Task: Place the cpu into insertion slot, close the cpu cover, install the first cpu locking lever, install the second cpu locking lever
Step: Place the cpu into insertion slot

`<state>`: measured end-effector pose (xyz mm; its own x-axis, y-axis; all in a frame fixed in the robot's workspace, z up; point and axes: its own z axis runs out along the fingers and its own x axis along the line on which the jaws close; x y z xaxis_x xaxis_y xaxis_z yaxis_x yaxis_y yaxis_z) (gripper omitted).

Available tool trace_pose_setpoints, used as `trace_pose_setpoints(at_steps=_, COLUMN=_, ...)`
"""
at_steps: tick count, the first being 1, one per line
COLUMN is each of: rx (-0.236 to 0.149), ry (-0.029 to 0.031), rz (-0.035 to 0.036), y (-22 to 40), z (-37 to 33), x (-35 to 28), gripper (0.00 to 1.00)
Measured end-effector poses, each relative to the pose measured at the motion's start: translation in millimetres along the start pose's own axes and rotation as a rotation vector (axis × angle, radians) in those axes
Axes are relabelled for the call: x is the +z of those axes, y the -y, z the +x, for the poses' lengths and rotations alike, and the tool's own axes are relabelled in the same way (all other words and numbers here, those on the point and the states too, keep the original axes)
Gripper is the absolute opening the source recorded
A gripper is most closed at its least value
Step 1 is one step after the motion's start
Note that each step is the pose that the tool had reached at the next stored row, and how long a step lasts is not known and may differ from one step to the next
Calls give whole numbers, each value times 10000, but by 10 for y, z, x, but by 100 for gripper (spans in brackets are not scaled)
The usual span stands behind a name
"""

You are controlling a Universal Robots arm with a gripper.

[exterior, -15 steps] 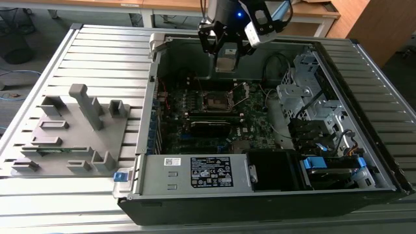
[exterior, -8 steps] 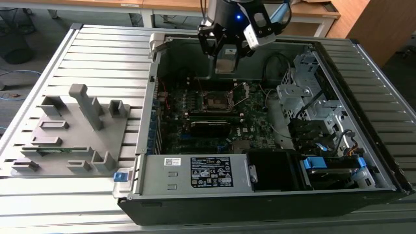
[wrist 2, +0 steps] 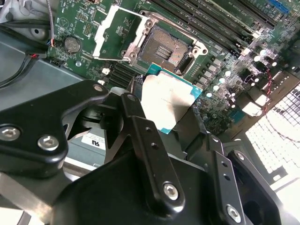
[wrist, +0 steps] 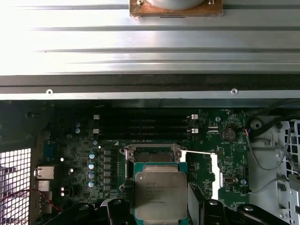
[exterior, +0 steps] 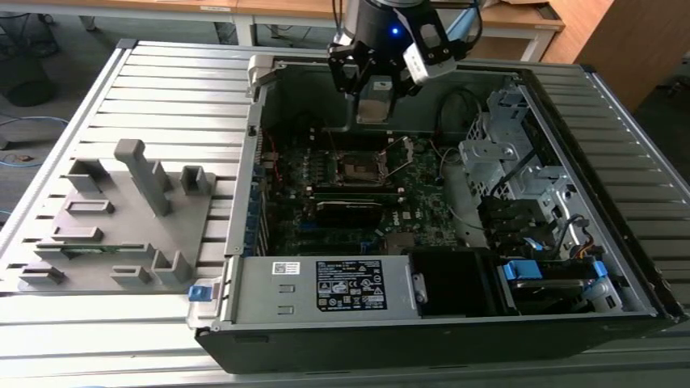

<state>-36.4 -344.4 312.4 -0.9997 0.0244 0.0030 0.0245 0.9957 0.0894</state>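
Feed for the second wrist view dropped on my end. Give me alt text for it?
The gripper holds the cpu over the motherboard, just short of the slot and not yet in it. The slot is empty, and its cover stands open to one side.

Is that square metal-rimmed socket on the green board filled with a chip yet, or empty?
Empty: the square silver-rimmed socket shows its bare dark centre, while the gripper holds the flat grey square chip outside it.

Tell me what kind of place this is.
Probably a robotics lab or test workshop: an open computer case lies on a slatted metal table, wooden desks stand behind it, and the arm's pincer holds the cpu above the motherboard.
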Motion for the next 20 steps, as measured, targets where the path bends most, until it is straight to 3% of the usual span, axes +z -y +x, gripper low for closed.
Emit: trace_pose_setpoints(at_steps=20, rx=0, ry=1, rz=-3, y=2, z=0, x=29, gripper=54)
